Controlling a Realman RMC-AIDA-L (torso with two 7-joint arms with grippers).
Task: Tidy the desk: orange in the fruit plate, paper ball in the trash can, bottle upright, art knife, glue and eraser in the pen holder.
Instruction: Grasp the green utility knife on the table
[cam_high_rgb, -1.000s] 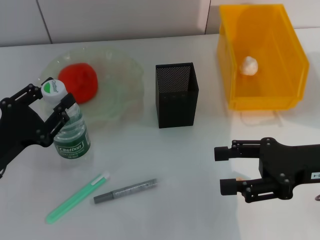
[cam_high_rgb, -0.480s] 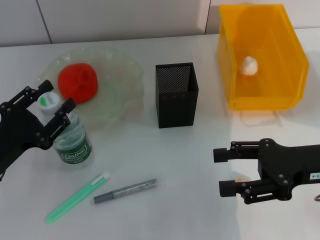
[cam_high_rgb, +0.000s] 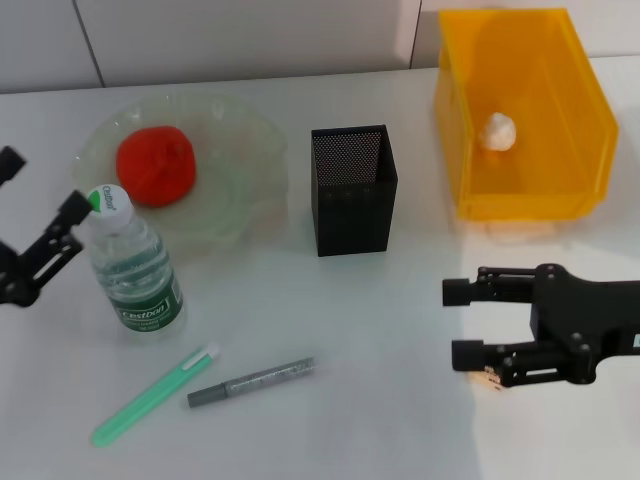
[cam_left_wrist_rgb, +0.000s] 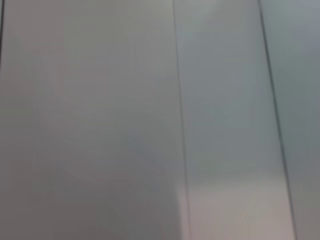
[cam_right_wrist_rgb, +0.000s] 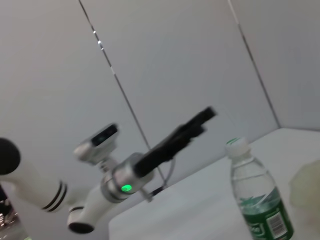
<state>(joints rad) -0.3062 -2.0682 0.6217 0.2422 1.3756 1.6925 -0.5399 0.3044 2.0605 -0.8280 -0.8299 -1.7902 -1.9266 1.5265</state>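
Beside the released left pincer (cam_high_rgb: 35, 225), upright bottle (cam_high_rgb: 132, 268) labelled "Cestbon"; right pincer (cam_high_rgb: 468, 323) released.

Non-task stuff only:
- Table (cam_high_rgb: 330, 330): flat, white, matte, fills most of the head view. The patch at the near right is brighter than the rest. The far edge meets the wall.
- Wall (cam_high_rgb: 250, 40): pale grey panels behind the table. One dark seam (cam_high_rgb: 90, 45) runs slightly slanted on the left, and another seam (cam_high_rgb: 415, 35) sits right of centre.
- Left wrist view: only grey wall panels (cam_left_wrist_rgb: 100, 110), blurred, split by two thin dark lines (cam_left_wrist_rgb: 176, 75), both near-vertical.
- Right wrist view: same panelled wall (cam_right_wrist_rgb: 175, 60) with two slanted seams (cam_right_wrist_rgb: 112, 70), and a strip of the white table (cam_right_wrist_rgb: 200, 205) below it.
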